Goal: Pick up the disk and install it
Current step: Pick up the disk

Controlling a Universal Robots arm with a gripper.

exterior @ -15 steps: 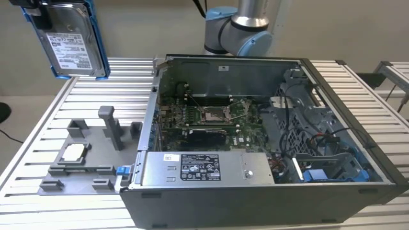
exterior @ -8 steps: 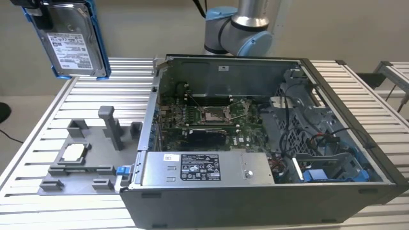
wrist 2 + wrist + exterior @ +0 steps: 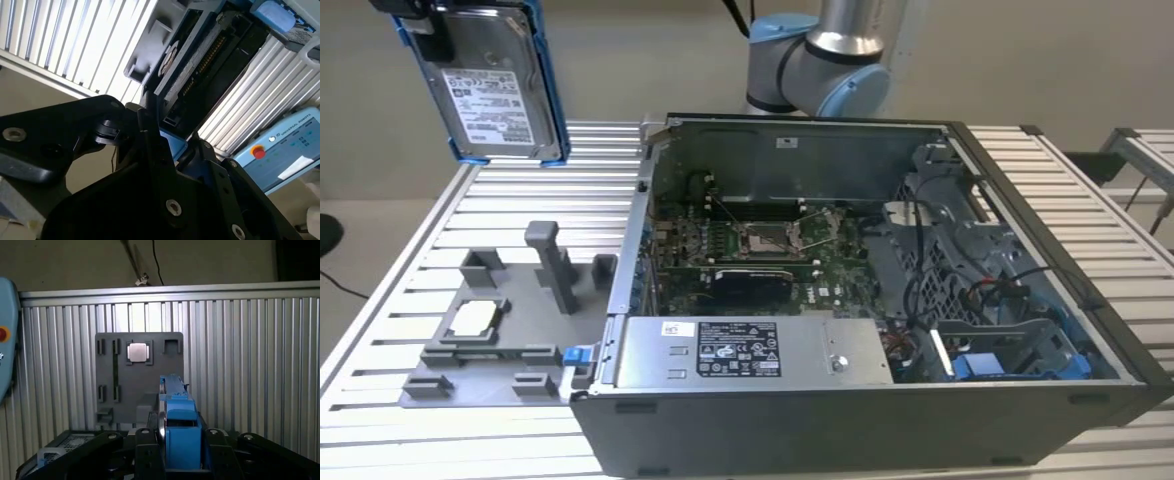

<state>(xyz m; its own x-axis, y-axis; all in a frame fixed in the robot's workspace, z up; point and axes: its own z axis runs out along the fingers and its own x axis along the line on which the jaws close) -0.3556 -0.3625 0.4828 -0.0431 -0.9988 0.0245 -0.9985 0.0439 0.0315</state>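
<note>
The disk hangs high above the back corner of the table at the exterior view's left. It stands on edge with its white label facing the camera and its blue bracket around it. My gripper is shut on its upper end. In the first wrist view the disk's blue bracket edge sticks out from between my gripper's black fingers. Far below it lies the grey tray. The second wrist view has a bit of the blue bracket behind the gripper's black body.
The open computer case fills the table's middle and right, with the motherboard, a grey box with a white label and a bay with blue clips inside. The grey tray holds a small square chip and upright posts.
</note>
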